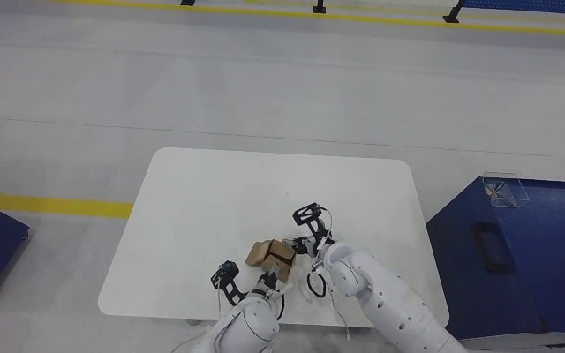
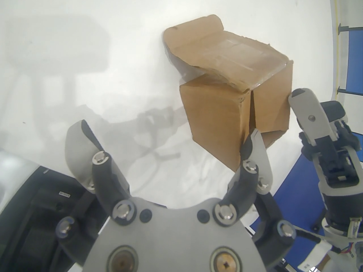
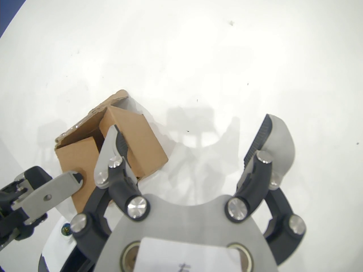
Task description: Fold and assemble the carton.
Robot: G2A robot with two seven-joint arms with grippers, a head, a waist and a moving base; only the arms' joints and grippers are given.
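Jaws first: in the left wrist view the left gripper (image 2: 168, 128) is spread wide with nothing between the fingers. One fingertip (image 2: 256, 154) sits right at the seam where two side flaps of the carton (image 2: 215, 114) meet. The brown carton stands on the white table (image 2: 85, 29), and its top flap is curled up loose with clear tape (image 2: 241, 52) across it. A right-arm finger (image 2: 305, 106) touches the carton's other side. There's a small label (image 2: 63, 193) on the wrist housing, too tiny to read.

In the right wrist view the right gripper (image 3: 190, 123) is also wide open and holding nothing. One finger (image 3: 113, 148) lies over the carton's open end, where two half-folded flaps leave a dark gap. A left-arm finger (image 3: 54, 191) has its tip against the nearer flap. The white sticker (image 3: 187, 253) on the wrist has a mark cut off at the edge, so I can't read it.

In the top view both arms come in bent from the near edge and meet at the carton, one on each side. The carton sits close to the near edge, roughly mid-width. A wide stretch of tabletop runs from it to the far edge and out to both sides. A blue platform (image 1: 499, 247) stands just beside the table's right edge.
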